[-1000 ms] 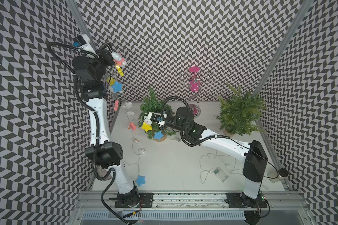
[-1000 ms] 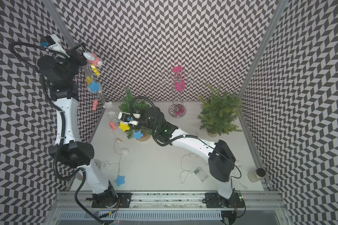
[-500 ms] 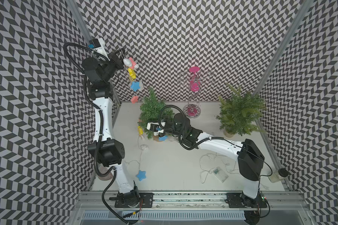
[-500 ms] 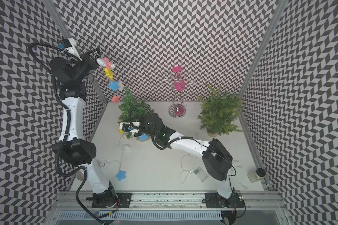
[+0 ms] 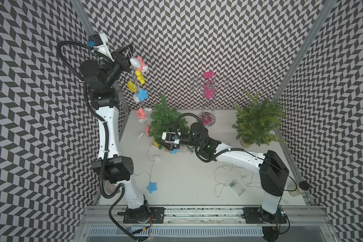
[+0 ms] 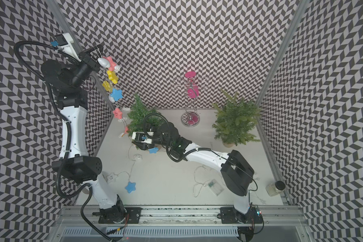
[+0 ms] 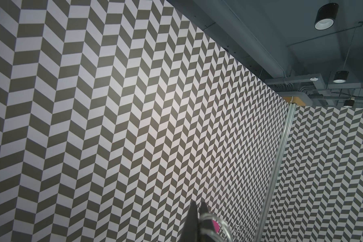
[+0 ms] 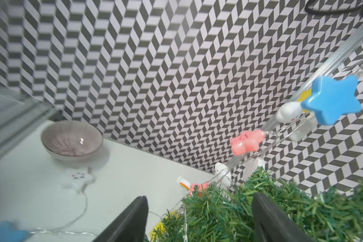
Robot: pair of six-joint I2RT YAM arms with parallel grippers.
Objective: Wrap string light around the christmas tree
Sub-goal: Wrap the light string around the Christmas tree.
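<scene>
The string light (image 5: 139, 77) is a thin wire with coloured stars and white clouds. My left gripper (image 5: 126, 49) holds it high by the back left wall, shut on the wire (image 7: 217, 223), fingertips together in the left wrist view (image 7: 198, 205). The strand hangs down past a blue star (image 8: 331, 100) and a pink one (image 8: 246, 142) onto the small christmas tree (image 5: 166, 118), then trails over the table to a blue star (image 5: 152, 187) and a clear battery box (image 5: 236, 186). My right gripper (image 5: 165, 144) is open at the tree's lower branches (image 8: 218, 213), holding nothing.
A second, bushier green tree (image 5: 258, 123) stands at the back right. A pink and chrome jewellery stand (image 5: 208, 98) is at the back centre. A glass jar (image 5: 300, 187) sits at the right edge. A grey bowl (image 8: 71, 139) lies by the left wall.
My left arm swung right along the back wall, carrying the hanging stars over towards the tree. My right gripper slid in low at the tree and opened, letting go of the strand.
</scene>
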